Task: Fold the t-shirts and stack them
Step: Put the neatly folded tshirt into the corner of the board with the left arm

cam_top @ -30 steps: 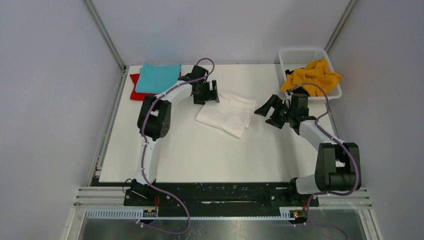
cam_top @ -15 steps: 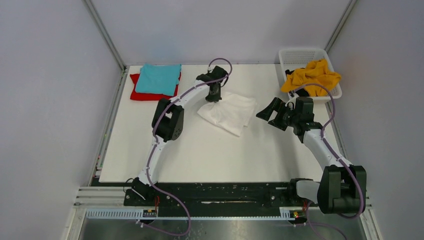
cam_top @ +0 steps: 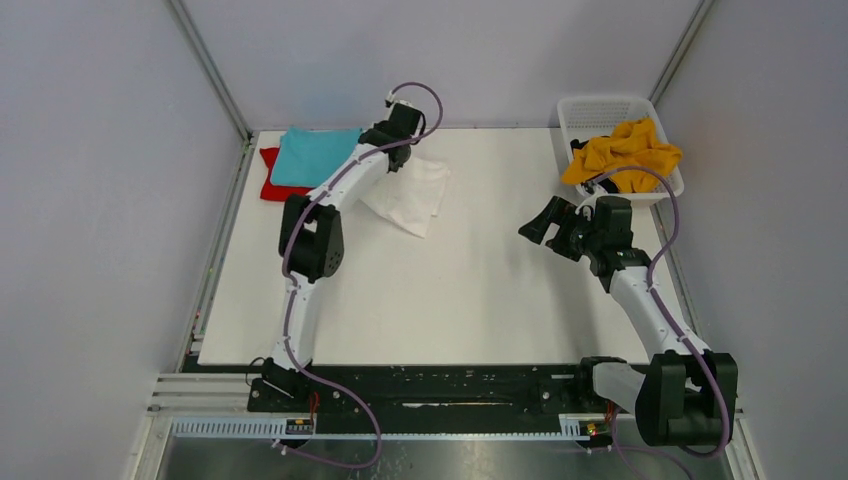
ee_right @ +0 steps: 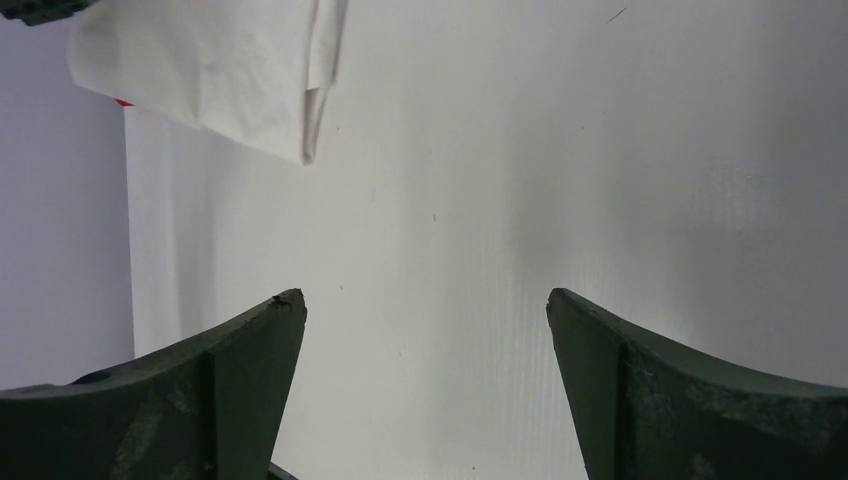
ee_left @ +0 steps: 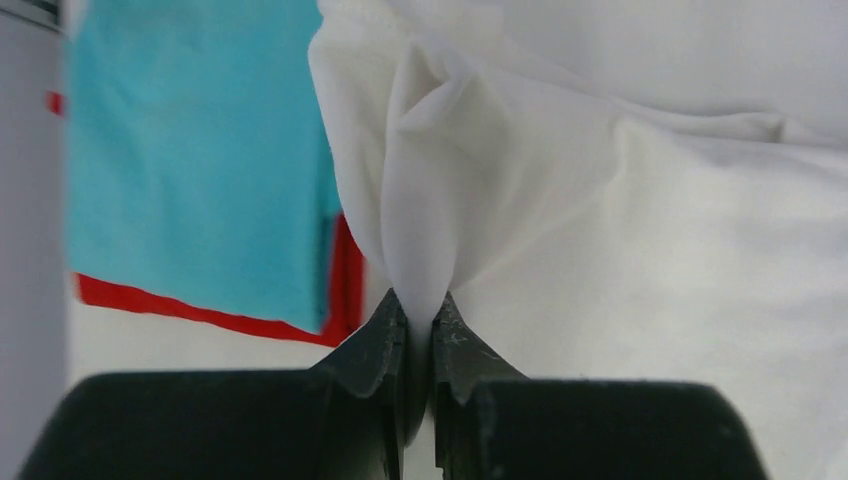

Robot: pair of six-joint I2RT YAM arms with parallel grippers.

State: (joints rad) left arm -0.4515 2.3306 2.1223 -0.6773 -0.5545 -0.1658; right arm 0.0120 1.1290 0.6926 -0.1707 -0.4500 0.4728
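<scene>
We have dragged the white t-shirt (cam_top: 412,195) left across the table (cam_top: 450,300), so it lies just beside the teal t-shirt (cam_top: 315,155) on the red t-shirt (cam_top: 270,187); our left gripper (ee_left: 419,310) pinches its edge, our right gripper (ee_right: 425,300) hangs open

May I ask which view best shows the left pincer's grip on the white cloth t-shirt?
The left wrist view: the left pincer is shut on a pinched fold of the white cloth t-shirt. In the top external view the arm hides it; the right wrist view shows only a folded corner.
</scene>
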